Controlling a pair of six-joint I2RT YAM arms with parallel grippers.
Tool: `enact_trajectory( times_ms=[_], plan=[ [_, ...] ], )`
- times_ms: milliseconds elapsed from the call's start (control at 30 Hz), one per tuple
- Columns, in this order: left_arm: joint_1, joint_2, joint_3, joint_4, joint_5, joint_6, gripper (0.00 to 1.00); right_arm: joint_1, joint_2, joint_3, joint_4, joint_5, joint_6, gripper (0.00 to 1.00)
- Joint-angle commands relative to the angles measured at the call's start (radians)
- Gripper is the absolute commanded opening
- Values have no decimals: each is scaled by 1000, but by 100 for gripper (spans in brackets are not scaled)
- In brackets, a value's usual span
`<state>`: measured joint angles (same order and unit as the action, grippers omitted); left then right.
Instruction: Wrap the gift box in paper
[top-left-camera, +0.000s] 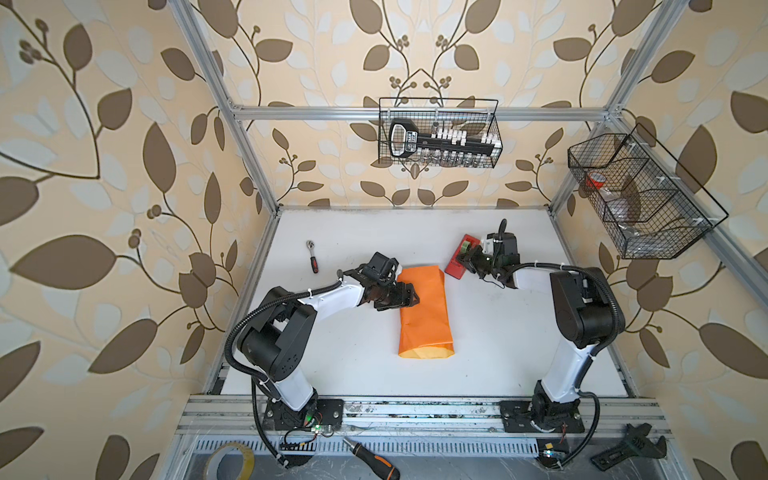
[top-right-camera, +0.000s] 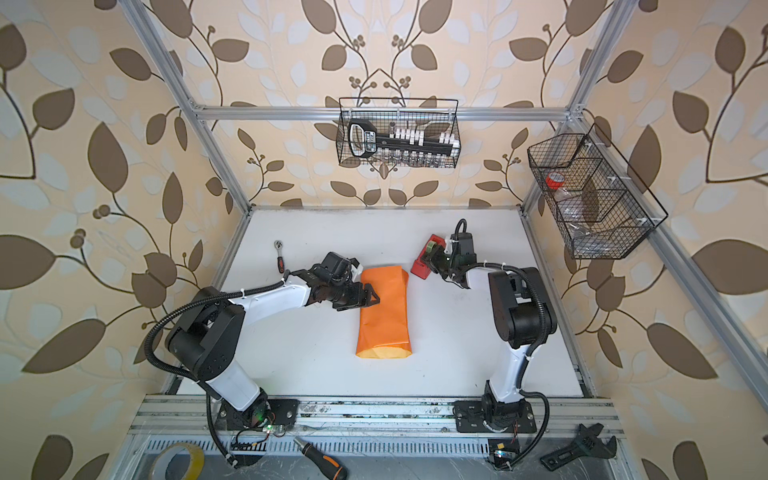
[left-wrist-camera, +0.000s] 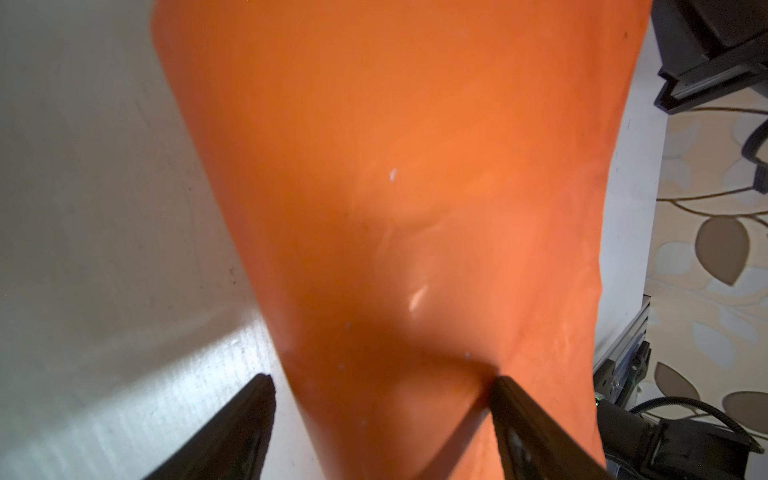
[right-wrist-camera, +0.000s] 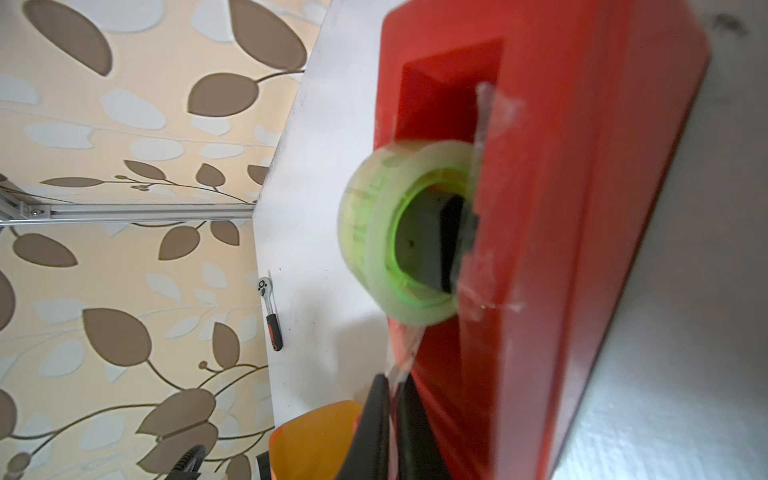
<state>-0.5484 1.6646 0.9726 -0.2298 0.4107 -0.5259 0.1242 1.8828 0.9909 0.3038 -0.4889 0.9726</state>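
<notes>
Paper lies near our right claw, pinched on the tape strip; wide left claw straddles its edge.

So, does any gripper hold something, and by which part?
The right gripper is shut on the free end of the tape strip from the red tape dispenser. The left gripper, open over the paper, holds nothing.

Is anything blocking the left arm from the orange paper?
Nothing visible does. The open left end effector is at the paper's left edge, one fingertip on the orange sheet, the other over the table.
</notes>
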Motion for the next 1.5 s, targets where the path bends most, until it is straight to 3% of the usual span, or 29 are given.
enact_trajectory(
  times_ms=[0, 133, 433, 800, 1200, 1467],
  plan=[
    [5, 28, -41, -117, -99, 37, 83, 1, 22, -18, 24, -17, 37, 5],
    [5, 30, -39, -118, -98, 37, 83, -4, 12, -19, 43, -26, 61, 0],
    [5, 33, -41, -117, -100, 37, 83, -3, -26, -18, 144, -69, 155, 0],
    [4, 34, -42, -123, -109, 38, 83, 21, -92, -27, 147, -81, 176, 0],
    [4, 35, -42, -121, -110, 39, 82, 72, -206, -165, 170, -36, 190, 0],
    [5, 36, -43, -119, -110, 38, 82, 116, -205, -234, 194, -21, 183, 0]
  ],
)
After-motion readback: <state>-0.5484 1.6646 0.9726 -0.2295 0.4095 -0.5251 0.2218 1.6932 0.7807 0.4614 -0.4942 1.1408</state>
